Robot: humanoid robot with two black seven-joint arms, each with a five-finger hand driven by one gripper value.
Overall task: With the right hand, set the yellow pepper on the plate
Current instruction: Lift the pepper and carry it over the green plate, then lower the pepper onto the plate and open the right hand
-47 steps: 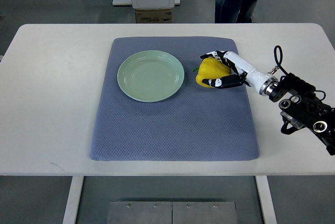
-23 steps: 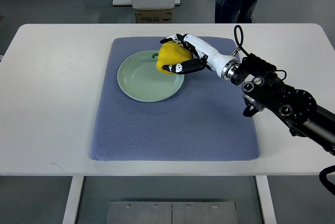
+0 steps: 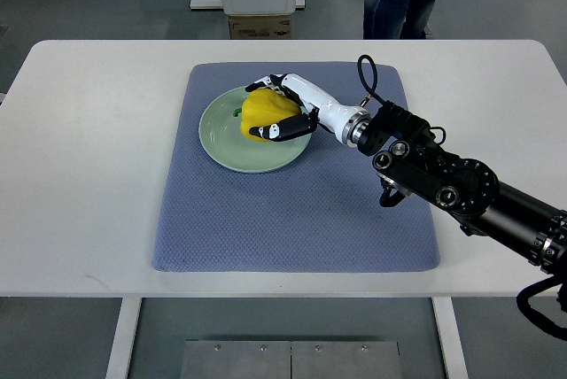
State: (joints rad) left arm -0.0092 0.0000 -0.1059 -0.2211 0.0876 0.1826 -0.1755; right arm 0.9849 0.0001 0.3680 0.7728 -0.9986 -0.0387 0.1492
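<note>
We see a smooth, matt white tabletop [image 3: 97, 175], plain and even like laminate. On it lies a blue-grey cloth mat [image 3: 292, 220] with a fine dimpled weave, dull and slightly rough to the eye. The pale green plate [image 3: 221, 144], toward ten o'clock on the mat, looks like glazed ceramic or hard plastic, smooth with a soft sheen. The yellow pepper [image 3: 264, 113] has a waxy, glossy skin. The right hand [image 3: 279, 106] closed around it wears glossy white plastic shells with black fingertip parts. Behind it the arm [image 3: 461, 189] is matt black, with round metal-looking fittings and a black rubbery cable [image 3: 365, 73] looping at its twelve o'clock.
</note>
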